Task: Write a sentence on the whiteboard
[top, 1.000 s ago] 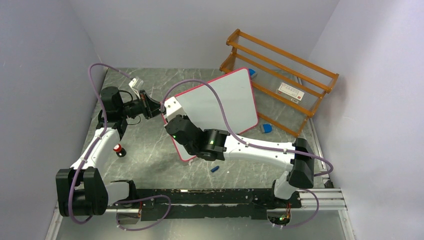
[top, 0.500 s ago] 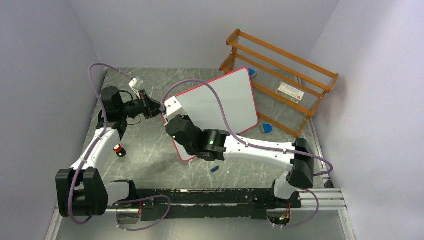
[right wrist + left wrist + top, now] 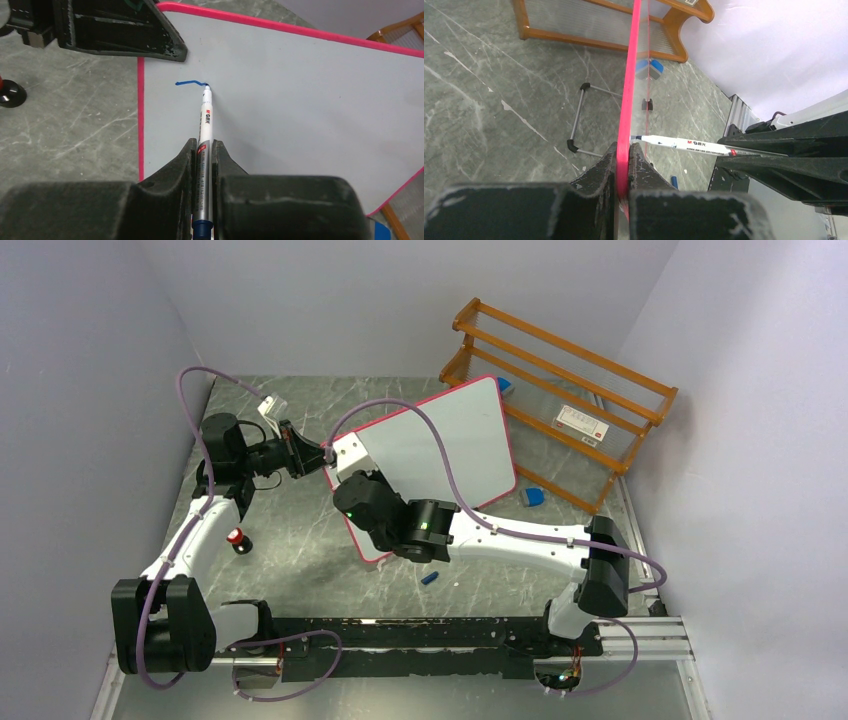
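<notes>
The whiteboard (image 3: 440, 440) stands tilted on the table, white with a pink-red rim. My left gripper (image 3: 318, 456) is shut on the rim at the board's left corner; the left wrist view shows both fingers (image 3: 623, 155) clamped on the pink rim (image 3: 629, 95). My right gripper (image 3: 202, 142) is shut on a white and silver marker (image 3: 205, 120), whose tip touches the board (image 3: 300, 100). Of the sentence, only a short blue stroke (image 3: 190, 82) shows near the board's upper left corner, ending at the tip. The marker also shows in the left wrist view (image 3: 684, 144).
An orange wooden rack (image 3: 560, 390) lies behind and to the right of the board. A blue object (image 3: 533, 497) lies by the board's right corner, a small blue cap (image 3: 430, 578) in front, and a red-topped black knob (image 3: 236, 538) at the left.
My right gripper has shifted slightly to the right along the board with the marker. My left gripper stays clamped on the rim.
</notes>
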`<state>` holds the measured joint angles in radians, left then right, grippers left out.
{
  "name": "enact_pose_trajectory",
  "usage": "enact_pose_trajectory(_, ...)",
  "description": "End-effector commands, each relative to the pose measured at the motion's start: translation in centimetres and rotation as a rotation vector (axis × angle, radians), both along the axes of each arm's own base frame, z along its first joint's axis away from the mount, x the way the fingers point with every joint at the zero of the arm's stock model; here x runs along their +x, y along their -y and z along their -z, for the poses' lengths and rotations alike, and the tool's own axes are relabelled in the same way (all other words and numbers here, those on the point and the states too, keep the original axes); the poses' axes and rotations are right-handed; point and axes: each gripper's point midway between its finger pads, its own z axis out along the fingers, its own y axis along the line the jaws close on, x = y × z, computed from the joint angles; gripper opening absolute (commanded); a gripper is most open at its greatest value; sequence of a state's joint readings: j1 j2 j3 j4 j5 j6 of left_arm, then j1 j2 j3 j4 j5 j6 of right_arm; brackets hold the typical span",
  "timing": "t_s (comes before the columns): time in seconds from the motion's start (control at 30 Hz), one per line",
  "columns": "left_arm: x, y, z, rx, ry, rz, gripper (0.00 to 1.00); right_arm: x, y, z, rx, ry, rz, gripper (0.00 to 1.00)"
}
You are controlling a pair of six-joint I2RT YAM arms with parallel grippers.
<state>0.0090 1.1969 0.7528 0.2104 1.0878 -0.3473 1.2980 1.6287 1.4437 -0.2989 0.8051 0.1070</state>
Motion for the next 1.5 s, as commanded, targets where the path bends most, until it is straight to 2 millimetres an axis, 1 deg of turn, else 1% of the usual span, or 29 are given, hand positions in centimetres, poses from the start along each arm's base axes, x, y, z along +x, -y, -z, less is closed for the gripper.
enact_pose_trajectory(0.0, -0.7, 0.6, 1.7, 0.052, 0.017, 0.034, 0.05, 0.5, 1.5, -1.0, 0.019, 0.026, 0.049, 0.0)
enact_pose_trajectory(0.17, -0.6, 0.6, 1.8, 0.054, 0.012, 0.028, 0.05, 0.4, 1.5, -1.5, 0.035, 0.029, 0.037, 0.0)
enact_pose_trajectory(0.33, -0.5, 0.6, 2.0, 0.058, 0.008, 0.023, 0.05, -0.4, 1.3, -2.2, 0.073, 0.007, -0.023, 0.0)
enact_pose_trajectory(0.5, -0.5, 0.6, 2.0, 0.058, 0.006, 0.024, 0.05, -1.1, 0.9, -2.1, 0.085, -0.021, -0.064, 0.0)
enact_pose_trajectory(1.13, -0.6, 0.7, 2.0, 0.06, 0.008, 0.03, 0.05, 0.0, -0.3, -1.0, 0.085, -0.04, -0.065, 0.0)
enact_pose_trajectory(1.47, -0.6, 0.7, 2.1, 0.06, 0.006, 0.032, 0.05, 0.3, -0.3, -1.3, 0.097, -0.028, -0.053, 0.0)
